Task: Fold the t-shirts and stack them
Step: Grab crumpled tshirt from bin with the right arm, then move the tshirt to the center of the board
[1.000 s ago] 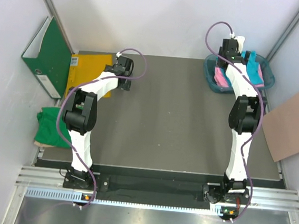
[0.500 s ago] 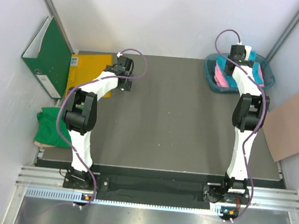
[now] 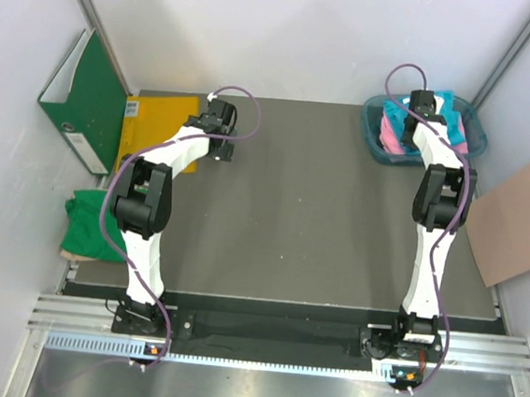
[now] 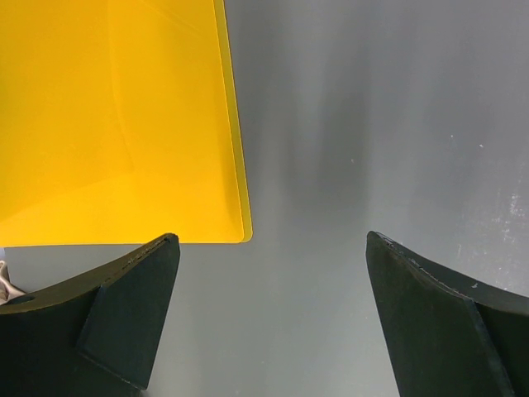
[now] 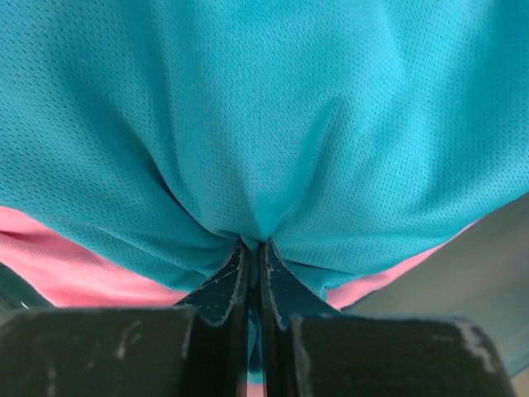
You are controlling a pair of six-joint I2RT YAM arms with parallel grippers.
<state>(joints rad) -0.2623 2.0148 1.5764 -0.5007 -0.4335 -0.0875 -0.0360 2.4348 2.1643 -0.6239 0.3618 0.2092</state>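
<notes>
R gripper (image 5: 256, 248) is down in the teal bin (image 3: 369, 132) at the table's (image 3: 311, 212) far-right corner. Jaws are together, clamped on a small pinch of the turquoise t-shirt (image 5: 264, 116), and the cloth puckers into the tips. Pink t-shirt (image 5: 74, 265) lies right under it, showing on both sides of the pinch. Grip looks turquoise-only, but can't fully tell.

Step in hand, imo: get the turquoise one out of the bin and onto the table for folding.
- Lift straight up till the cloth clears the rim, then bring it toward mid-table.
- Go slow so the pink one doesn't drag along or tip the bin.
- Pinch is mid-cloth, not a hem, so the shirt will prob hang bunched and need the L arm to spread it.

L gripper (image 4: 270, 240): jaws wide apart, holding nothing, over bare table just beside the corner of the yellow envelope (image 4: 116, 116), far-left.

Around:
- Green t-shirt (image 3: 89, 224) crumpled at the left edge, near side.
- Green binder (image 3: 82, 96) leaning on the left wall.
- Brown sheet (image 3: 526, 219) off the right side.
- Envelope takes the far-left corner, so keep the spread off it.
</notes>
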